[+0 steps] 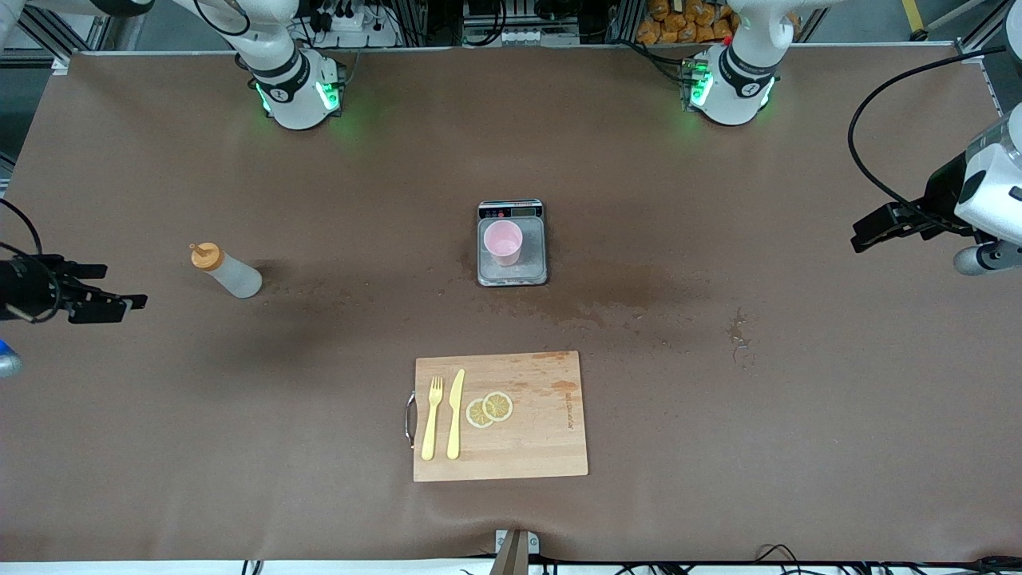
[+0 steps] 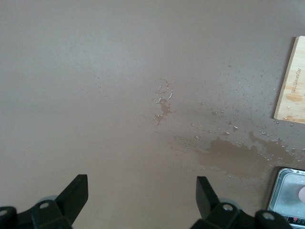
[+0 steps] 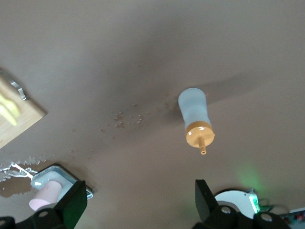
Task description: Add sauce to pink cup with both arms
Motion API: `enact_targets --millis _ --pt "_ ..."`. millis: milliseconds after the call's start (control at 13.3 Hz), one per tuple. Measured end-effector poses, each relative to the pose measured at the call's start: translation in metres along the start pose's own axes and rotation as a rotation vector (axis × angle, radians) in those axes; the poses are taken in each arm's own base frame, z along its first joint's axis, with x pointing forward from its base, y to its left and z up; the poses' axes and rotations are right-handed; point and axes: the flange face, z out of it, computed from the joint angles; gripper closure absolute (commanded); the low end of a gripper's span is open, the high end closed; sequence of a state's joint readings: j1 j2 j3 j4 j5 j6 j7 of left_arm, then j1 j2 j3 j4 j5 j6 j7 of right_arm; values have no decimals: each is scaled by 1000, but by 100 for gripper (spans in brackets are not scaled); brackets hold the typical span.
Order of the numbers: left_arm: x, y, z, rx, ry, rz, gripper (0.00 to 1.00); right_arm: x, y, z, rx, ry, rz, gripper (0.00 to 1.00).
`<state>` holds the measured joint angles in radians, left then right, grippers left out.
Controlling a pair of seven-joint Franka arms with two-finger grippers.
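Note:
The sauce bottle (image 1: pixel 227 271), whitish with an orange nozzle cap, stands on the brown table toward the right arm's end; the right wrist view shows the bottle (image 3: pixel 194 112) too. The pink cup (image 1: pixel 504 242) stands on a grey scale (image 1: pixel 512 275) at mid-table. My right gripper (image 1: pixel 124 287) hangs open and empty over the table's edge, apart from the bottle. My left gripper (image 1: pixel 858 233) hangs open and empty over the left arm's end, well away from the cup. In the wrist views, the right gripper (image 3: pixel 141 193) and left gripper (image 2: pixel 142 191) hold nothing.
A wooden cutting board (image 1: pixel 501 415) lies nearer the front camera than the scale, with a yellow fork (image 1: pixel 432 418), a yellow knife (image 1: pixel 455 414) and two lemon slices (image 1: pixel 489 409) on it. Wet stains (image 1: pixel 607 299) spread beside the scale, toward the left arm's end.

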<state>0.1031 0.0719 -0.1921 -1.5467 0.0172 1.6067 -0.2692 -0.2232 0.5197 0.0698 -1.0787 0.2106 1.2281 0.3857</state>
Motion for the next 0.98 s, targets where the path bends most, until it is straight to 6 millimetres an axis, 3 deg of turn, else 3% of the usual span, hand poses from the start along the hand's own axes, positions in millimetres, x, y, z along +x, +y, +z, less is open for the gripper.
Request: enact_targets --millis 226,452,679,980 --pt "0 0 0 0 0 0 0 -51 -38 -28 -43 98 -81 0" --pt "0 0 0 0 0 0 0 -85 -63 -27 -92 181 -154 0" --pt "0 -1 0 0 1 -1 0 -107 -46 -34 -97 261 -281 0" --pt "0 -1 0 0 1 -2 0 -152 -31 -49 -145 341 -323 0"
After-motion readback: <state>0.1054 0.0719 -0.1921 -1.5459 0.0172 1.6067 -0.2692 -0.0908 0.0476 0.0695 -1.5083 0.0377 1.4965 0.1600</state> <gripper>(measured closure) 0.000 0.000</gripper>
